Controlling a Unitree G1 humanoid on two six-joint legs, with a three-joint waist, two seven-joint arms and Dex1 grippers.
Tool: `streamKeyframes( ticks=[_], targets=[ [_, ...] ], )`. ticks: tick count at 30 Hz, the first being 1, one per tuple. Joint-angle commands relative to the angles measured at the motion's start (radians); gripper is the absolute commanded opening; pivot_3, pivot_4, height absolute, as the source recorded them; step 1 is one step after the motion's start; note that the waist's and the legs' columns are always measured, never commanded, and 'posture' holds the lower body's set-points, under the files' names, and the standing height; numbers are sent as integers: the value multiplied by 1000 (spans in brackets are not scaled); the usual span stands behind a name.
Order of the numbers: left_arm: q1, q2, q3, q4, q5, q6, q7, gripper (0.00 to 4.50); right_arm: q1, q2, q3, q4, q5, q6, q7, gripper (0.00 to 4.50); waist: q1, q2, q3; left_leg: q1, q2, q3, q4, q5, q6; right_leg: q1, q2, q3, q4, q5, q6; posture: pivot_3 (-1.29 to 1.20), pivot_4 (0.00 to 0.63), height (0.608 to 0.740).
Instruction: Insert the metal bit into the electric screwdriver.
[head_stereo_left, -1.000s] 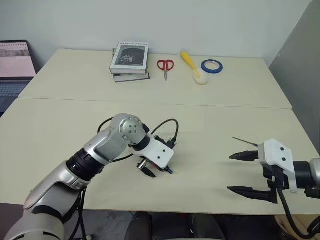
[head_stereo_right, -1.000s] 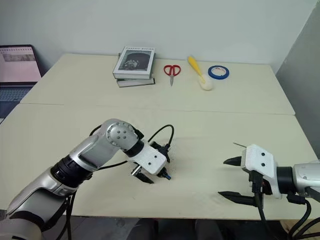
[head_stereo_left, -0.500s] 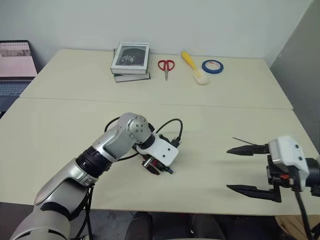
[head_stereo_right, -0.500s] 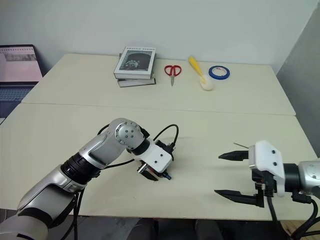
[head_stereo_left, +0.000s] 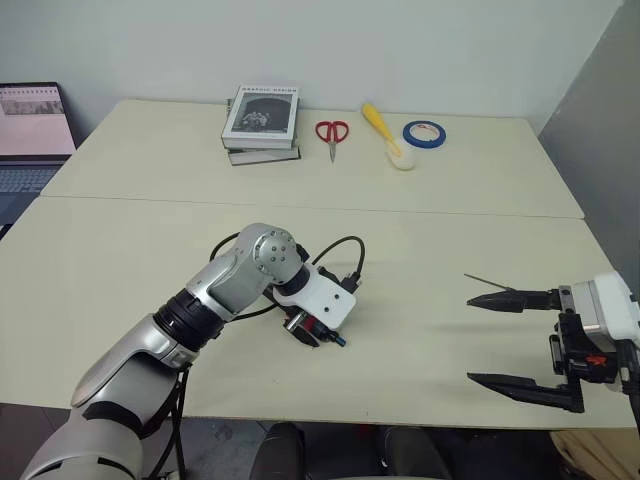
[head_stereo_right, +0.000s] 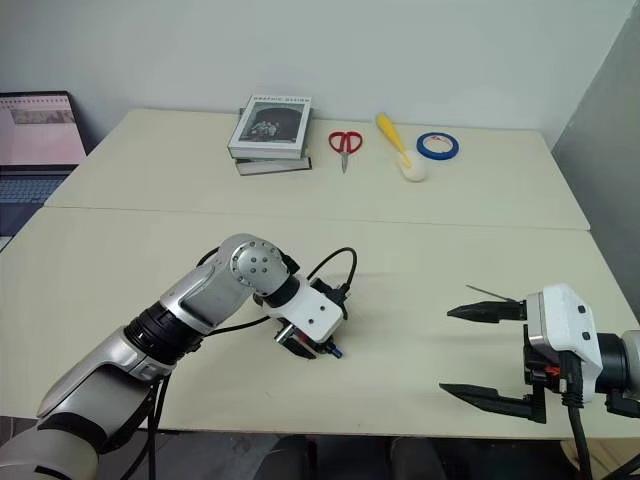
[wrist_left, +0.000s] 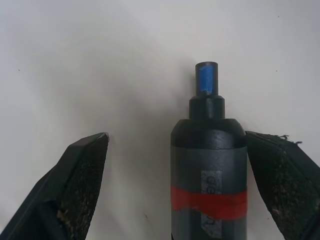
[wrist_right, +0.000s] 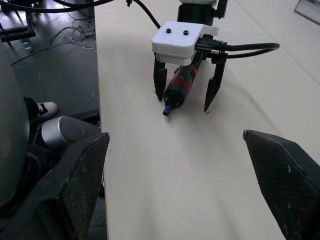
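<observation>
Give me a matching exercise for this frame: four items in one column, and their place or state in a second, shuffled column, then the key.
Things:
1. electric screwdriver
2. metal bit
3. red scissors
4. right hand

Places or states:
A. lying beside the stacked books
B. open, holding nothing
C. lying between the left hand's open fingers
D. lying on the table by the right hand's upper finger

Pairs: 1-C, 2-D, 3-A, 4-B

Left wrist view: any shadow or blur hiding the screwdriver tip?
Left wrist view: the electric screwdriver is sharp, its blue tip clear, with a soft grey shadow on the table beside it; the finger edges look slightly soft. Right wrist view: the left gripper and screwdriver are crisp, no glare.
</observation>
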Motion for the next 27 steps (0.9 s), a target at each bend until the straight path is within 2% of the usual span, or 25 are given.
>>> streamKeyframes(
  ticks=[1,7,10,27],
  targets=[
    [-2,6,-5,10,18,-11,-8,3804,-3,-17,-35,-18,8,-13,2,4500,0,0,0,0,0,0,0,0,0,0,0,0,0,0,0,0,150,740],
    [-9,5,-5,19,29,-18,-13,2312,-11,-29,-39,-20,21,-4,-4,4500,1,0,0,0,0,0,0,0,0,0,0,0,0,0,0,0,150,740],
    [-6,1,-9,19,31,-21,-12,1723,-18,-35,-35,-22,26,0,-12,4500,1,0,0,0,0,0,0,0,0,0,0,0,0,0,0,0,150,740],
    [3,-29,9,10,0,5,-4,1662,-31,-44,-11,-7,29,1,-19,4500,2,0,0,-1,0,0,0,0,1,0,0,0,-1,0,0,0,150,740]
  ],
)
